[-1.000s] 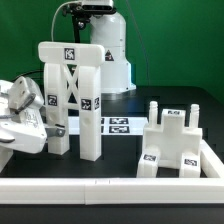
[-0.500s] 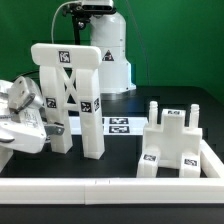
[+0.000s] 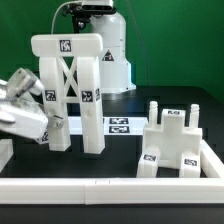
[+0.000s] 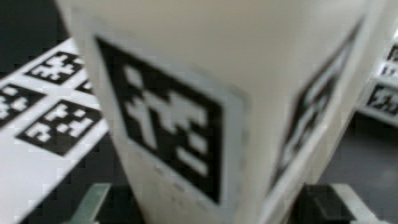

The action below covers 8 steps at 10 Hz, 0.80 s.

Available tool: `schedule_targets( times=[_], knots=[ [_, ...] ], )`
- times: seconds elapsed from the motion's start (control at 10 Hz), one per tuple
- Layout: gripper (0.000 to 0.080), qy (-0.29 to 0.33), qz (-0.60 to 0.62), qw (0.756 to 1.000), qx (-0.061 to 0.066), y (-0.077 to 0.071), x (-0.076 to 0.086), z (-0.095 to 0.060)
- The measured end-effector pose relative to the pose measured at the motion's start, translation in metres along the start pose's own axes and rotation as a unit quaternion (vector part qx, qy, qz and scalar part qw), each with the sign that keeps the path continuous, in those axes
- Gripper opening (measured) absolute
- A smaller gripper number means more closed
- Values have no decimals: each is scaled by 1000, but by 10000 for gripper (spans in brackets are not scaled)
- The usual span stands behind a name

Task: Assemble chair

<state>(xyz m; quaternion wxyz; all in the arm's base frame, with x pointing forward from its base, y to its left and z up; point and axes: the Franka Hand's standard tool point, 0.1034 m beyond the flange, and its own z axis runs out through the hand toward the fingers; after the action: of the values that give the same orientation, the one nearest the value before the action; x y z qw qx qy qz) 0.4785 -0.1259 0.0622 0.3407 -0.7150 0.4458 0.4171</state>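
The chair back (image 3: 68,85) is a white frame with two posts, a top bar, an X brace and black tags. It stands about upright at the exterior view's left. My gripper (image 3: 46,122) comes in from the left and is shut on its left post, low down. In the wrist view that post (image 4: 196,110) fills the frame between my fingers (image 4: 96,200). The chair seat (image 3: 172,140), a white block with upright pegs, sits on the table at the right, apart from the back.
The marker board (image 3: 115,126) lies flat on the black table between the two parts and also shows in the wrist view (image 4: 45,100). A white rail (image 3: 110,188) borders the front and the right. The arm's base (image 3: 108,55) stands behind.
The chair back has risen a little and stands straighter. My gripper has lifted and tilted with it.
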Motion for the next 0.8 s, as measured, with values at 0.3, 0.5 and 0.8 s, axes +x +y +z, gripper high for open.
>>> schedule_targets(
  times=[0.3, 0.5, 0.8],
  knots=[
    [396, 9, -7, 999, -40, 4, 2, -1],
    [396, -8, -33, 991, -132, -2, -7, -4],
    [396, -43, -96, 964, -244, -30, -25, -4]
  ],
)
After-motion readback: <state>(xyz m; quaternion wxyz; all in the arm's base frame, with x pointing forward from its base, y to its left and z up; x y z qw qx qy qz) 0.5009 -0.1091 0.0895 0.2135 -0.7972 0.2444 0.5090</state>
